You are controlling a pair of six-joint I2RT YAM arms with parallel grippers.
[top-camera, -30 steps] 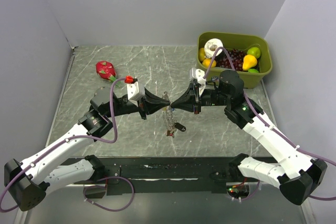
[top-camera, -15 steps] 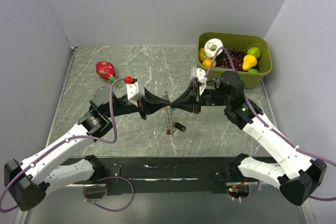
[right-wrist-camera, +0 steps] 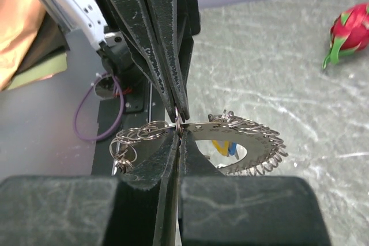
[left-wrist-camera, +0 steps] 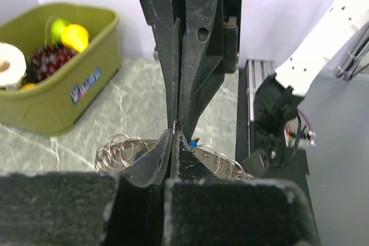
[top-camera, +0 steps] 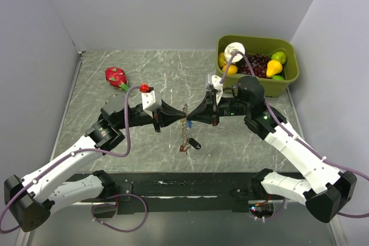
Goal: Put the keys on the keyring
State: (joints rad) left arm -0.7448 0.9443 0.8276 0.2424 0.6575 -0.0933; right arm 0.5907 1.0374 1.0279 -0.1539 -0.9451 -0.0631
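The keyring (top-camera: 185, 133) is a flat metal ring plate (right-wrist-camera: 253, 128) strung with several small wire rings, and it hangs between my two grippers over the table's middle. My left gripper (top-camera: 181, 120) and right gripper (top-camera: 189, 120) meet tip to tip, both shut on it. In the right wrist view my right gripper (right-wrist-camera: 179, 132) pinches the plate's edge, and the left fingers (right-wrist-camera: 167, 56) pinch a small wire ring from above. A blue key (right-wrist-camera: 232, 149) hangs under the plate beside a yellow tag (right-wrist-camera: 221, 147). It also shows in the left wrist view (left-wrist-camera: 193, 141), next to my left gripper (left-wrist-camera: 174, 132).
A black fob (top-camera: 195, 142) hangs at the keyring's lower end, well above the table. A green bin (top-camera: 288, 79) of toy fruit stands at the back right. A red dragon fruit toy (top-camera: 116, 76) lies at the back left. Walls close three sides.
Both gripper tips have moved down a little, still together. The keyring now hangs straighter, and the blue key shows at the tips.
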